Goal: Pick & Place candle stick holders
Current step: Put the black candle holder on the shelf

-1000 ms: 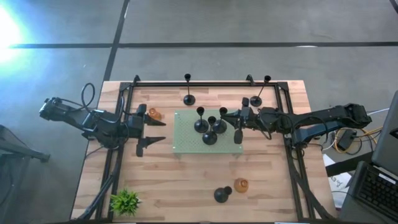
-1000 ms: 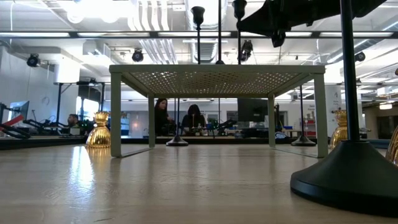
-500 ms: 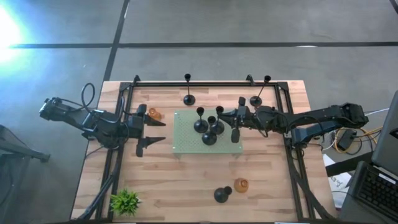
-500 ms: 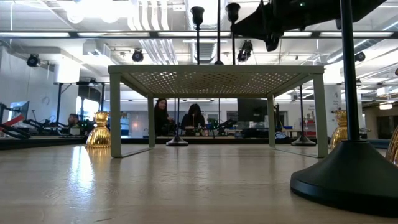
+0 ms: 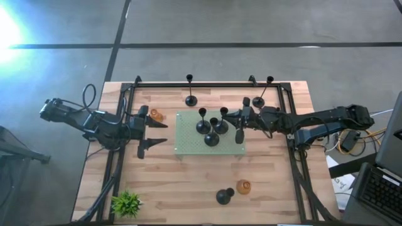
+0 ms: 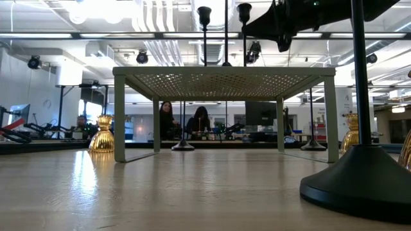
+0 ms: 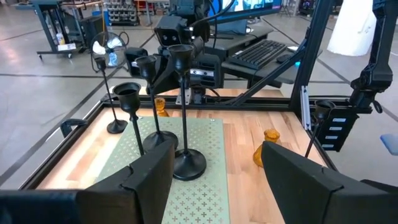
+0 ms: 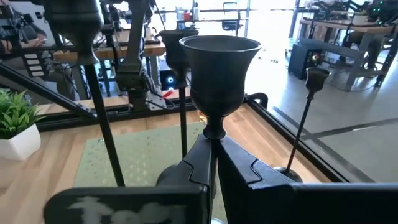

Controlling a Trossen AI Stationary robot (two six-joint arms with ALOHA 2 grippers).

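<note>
Open-plan robotics lab: rigs, workbenches.

Right gripper (image 5: pixel 239 124), clamped on a black candle stick holder (image 8: pixel 219 81), is wavering sideways over the pale green stand's (image 5: pixel 188 145) right edge.

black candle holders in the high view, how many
6. On the green mat: left holder, front holder, and right holder in the right gripper jaws. Back-middle holder, back-right holder, near-edge holder. None seems hidden.
</note>
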